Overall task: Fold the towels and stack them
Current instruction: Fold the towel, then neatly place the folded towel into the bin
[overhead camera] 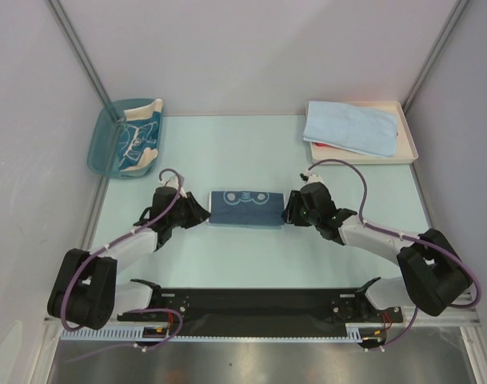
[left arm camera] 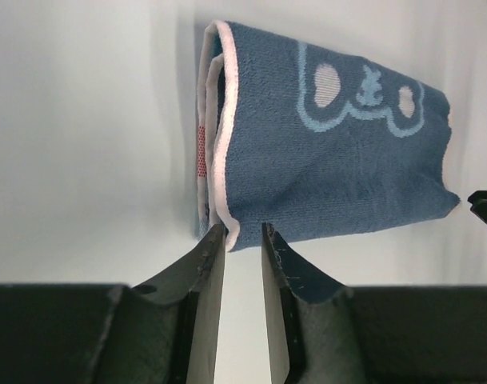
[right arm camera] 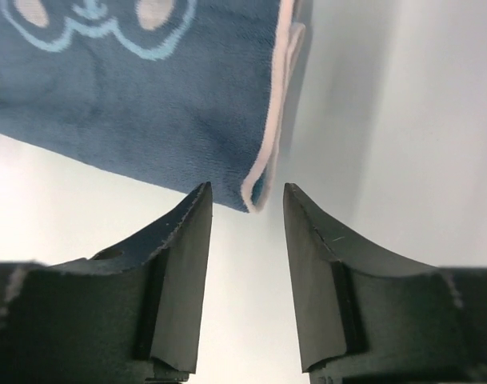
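Dark-blue towel: folded into a small rectangle, lying flat on the table at mid-width, between the two grippers, face design up.
Its design: pale-blue outlined cartoon face with light oval patches, seen on the top layer in both wrist views.
Its ends: the left wrist view shows stacked layers with a pale border at the left end; the right wrist view shows the same pale border down the right end.
Left gripper: jaws spread with bare table showing between them, pinching nothing; the tips sit right at the near left corner of the dark-blue towel.
Right gripper: jaws spread wider, pinching nothing; the towel's near right corner hangs at the mouth of the gap without being clamped.
Arms: both reach in low from the near edge, one at each short end of the towel.
Light-blue towel: folded, lying on the cream tray at the far right of the table.
Red towel: only a sliver shows under the light-blue towel's near edge.
Teal-blue towel: crumpled, with beige edges and pale markings, inside the blue bin at the far left.
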`<state>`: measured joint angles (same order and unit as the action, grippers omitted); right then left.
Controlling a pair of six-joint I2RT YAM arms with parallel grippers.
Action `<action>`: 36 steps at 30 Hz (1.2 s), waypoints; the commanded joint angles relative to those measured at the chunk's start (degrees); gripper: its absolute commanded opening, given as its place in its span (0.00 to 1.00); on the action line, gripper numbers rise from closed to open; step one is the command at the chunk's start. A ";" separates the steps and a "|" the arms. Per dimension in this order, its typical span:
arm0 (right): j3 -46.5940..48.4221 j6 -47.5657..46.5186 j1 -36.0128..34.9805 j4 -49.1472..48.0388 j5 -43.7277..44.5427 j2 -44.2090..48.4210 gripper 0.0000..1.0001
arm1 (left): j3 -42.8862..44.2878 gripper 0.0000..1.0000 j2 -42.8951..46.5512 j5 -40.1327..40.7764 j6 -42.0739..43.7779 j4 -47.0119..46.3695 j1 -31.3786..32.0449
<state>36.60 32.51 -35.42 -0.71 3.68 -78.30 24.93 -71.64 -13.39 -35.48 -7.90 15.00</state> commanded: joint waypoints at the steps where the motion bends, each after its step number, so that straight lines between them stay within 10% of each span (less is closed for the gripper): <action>1: 0.05 0.53 -0.18 -0.35 1.85 4.29 0.46 | 1.17 0.30 4.39 1.69 1.12 2.00 0.46; 16: 9.89 1.24 3.60 -1.31 -0.51 -9.75 0.59 | 11.19 0.31 2.30 2.23 1.21 7.46 4.59; 36: 8.57 6.16 -2.46 -0.79 5.19 -20.04 0.52 | 5.66 0.27 -2.02 2.66 -0.02 3.51 7.23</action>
<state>45.78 37.32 -37.45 -4.27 6.20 -95.31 32.03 -73.12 -11.09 -35.44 -1.87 21.54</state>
